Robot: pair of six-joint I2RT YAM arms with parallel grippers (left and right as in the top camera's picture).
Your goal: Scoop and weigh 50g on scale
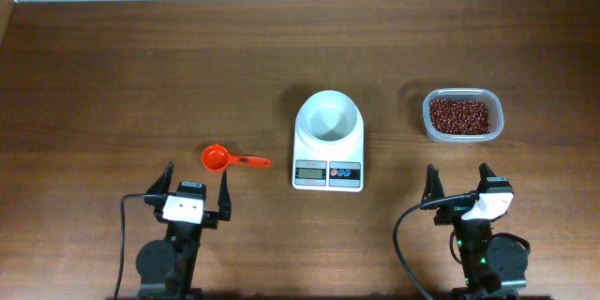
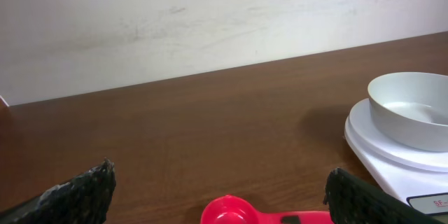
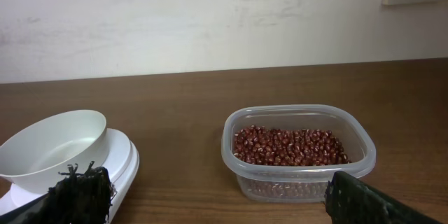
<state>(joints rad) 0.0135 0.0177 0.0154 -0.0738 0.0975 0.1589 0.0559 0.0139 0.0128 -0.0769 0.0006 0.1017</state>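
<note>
The left fingers (image 1: 224, 197) stand wide apart near the front edge of the worktop (image 1: 112, 84), holding nothing. The right fingers (image 1: 432, 187) are spread just as wide and are likewise bare. Just ahead of the left pair lies an orange-red scoop (image 1: 234, 159). Its round cup is on the left and its handle runs to the right, ending near the scale's front left corner without touching it. Ahead of the right pair, further back, sits a clear tub (image 1: 462, 92) filled with red beans (image 1: 459, 116), well apart from the scale. The scale (image 1: 328, 153) stands in the middle of the worktop, between scoop and tub. Its long axis runs from back to front. The grey display (image 1: 310, 174) and the blue and red buttons are at the end nearest the arms. The white bowl (image 1: 328, 117) sits upright on the far end.
</note>
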